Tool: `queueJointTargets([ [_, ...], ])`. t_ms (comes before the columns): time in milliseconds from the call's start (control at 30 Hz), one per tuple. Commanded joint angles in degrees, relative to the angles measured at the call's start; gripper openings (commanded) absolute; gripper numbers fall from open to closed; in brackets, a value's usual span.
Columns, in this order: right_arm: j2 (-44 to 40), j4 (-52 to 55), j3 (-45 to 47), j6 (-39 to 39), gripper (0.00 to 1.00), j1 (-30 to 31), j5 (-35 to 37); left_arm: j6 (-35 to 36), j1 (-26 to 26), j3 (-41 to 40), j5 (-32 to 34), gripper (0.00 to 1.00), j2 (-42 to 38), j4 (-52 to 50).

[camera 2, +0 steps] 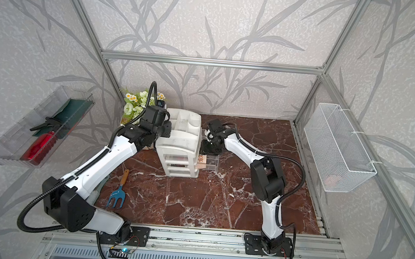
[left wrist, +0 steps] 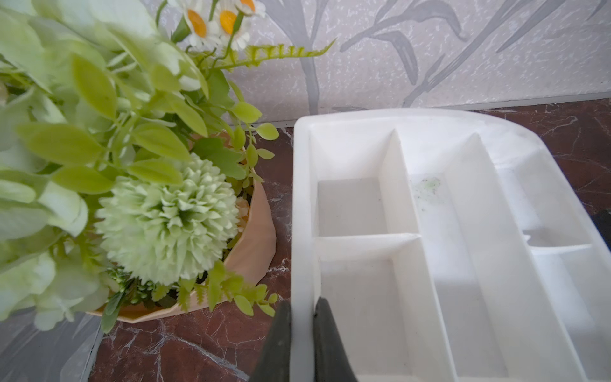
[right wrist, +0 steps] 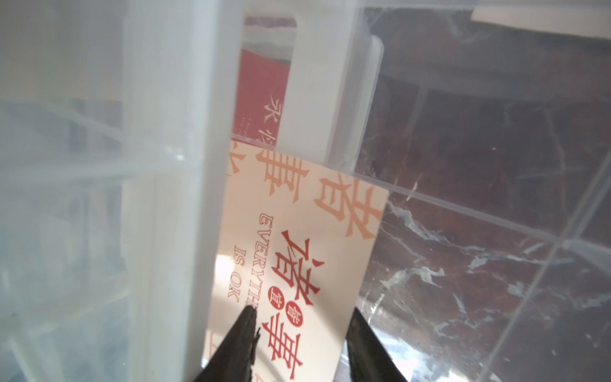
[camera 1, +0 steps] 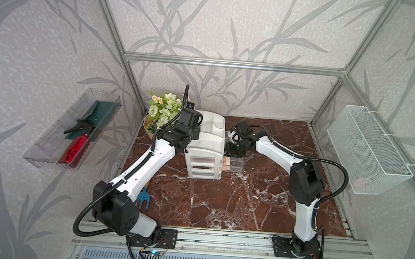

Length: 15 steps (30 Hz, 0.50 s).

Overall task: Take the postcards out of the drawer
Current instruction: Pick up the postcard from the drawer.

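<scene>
Pickup of the postcards (right wrist: pixel 297 258) is in hand: they lie in the drawer (camera 1: pixel 235 164) standing out toward the right edge of the table (camera 1: pixel 220 207), right tool (right wrist: pixel 302 312) spread over the top one, left tool (left wrist: pixel 302 306) pinching the organiser (left wrist: pixel 299 198) wall; next, likely, closing and lifting.

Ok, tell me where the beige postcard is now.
The beige postcard lies in the pulled-out clear drawer, at the white organiser's right side in both top views; in the right wrist view it sits between the right gripper's open jaws.

left arm (camera 1: pixel 148 166) stretched forward | left gripper (left wrist: pixel 302 304) pinched on organiser wall (left wrist: pixel 300 198) | right gripper (right wrist: pixel 302 312) angled down, jaws apart
</scene>
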<state>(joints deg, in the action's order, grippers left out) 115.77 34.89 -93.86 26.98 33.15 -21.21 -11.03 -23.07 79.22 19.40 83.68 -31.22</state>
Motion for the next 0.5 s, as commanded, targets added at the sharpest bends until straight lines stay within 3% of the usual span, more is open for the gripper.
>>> queueJointTargets([
  [0,-3.3,-4.7,2.3,1.8,0.41,-0.4,-4.4,0.3,0.4,-4.0,-1.1,0.0,3.4,-10.0],
  [467,-5.3,-13.4,8.1,5.3,0.25,-1.8,-11.4,-0.1,0.4,-4.0,-3.2,0.0,1.5,-9.9],
])
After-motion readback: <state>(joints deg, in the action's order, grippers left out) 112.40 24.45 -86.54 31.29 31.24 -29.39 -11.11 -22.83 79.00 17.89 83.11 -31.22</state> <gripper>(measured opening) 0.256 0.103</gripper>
